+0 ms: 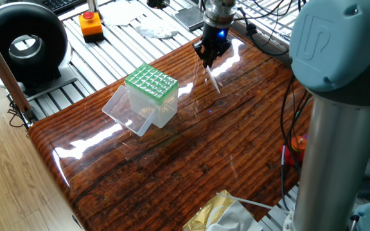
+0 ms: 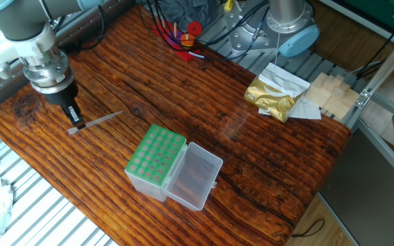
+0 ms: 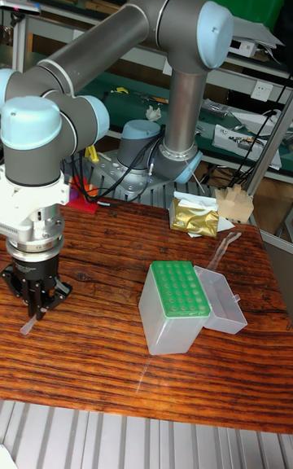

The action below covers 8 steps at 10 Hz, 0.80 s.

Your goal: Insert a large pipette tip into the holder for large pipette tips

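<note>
The large pipette tip (image 2: 98,121) is a thin translucent cone lying low over the wooden table (image 2: 252,157), its point aimed toward the table's middle. It also shows as a pale streak (image 1: 212,80) and as a short stub (image 3: 28,326) under the fingers. My gripper (image 2: 76,124) (image 1: 209,59) (image 3: 37,311) points straight down at the table's corner, shut on the tip's wide end. The holder for large pipette tips (image 2: 156,156) (image 1: 151,82) (image 3: 179,290) is a clear box with a green grid top and stands apart from the gripper. Its clear lid (image 2: 197,174) is hinged open.
A gold foil bag (image 2: 273,96) and wooden blocks (image 2: 330,92) lie at the far corner beside the arm's base (image 2: 289,27). Black cables (image 2: 183,37) run along one table edge. An orange button box (image 1: 90,24) and a black round device (image 1: 24,42) sit off the table.
</note>
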Each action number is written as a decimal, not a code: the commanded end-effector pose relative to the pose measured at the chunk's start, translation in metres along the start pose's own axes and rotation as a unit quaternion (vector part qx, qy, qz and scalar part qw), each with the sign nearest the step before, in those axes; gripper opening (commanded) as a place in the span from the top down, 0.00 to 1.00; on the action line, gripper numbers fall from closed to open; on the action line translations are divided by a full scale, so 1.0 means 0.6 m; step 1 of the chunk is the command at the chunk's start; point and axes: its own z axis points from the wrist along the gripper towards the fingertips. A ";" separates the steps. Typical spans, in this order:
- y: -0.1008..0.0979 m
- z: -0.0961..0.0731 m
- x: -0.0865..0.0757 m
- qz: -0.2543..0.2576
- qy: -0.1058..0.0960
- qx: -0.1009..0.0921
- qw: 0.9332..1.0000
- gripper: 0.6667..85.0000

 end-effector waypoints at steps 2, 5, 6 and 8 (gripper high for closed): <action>0.003 0.008 -0.009 -0.003 -0.014 -0.012 1.000 0.76; 0.004 0.011 -0.009 -0.006 -0.016 -0.020 1.000 0.75; 0.003 0.011 -0.009 -0.011 -0.016 -0.020 1.000 0.75; -0.003 0.010 -0.001 -0.013 -0.009 -0.016 1.000 0.74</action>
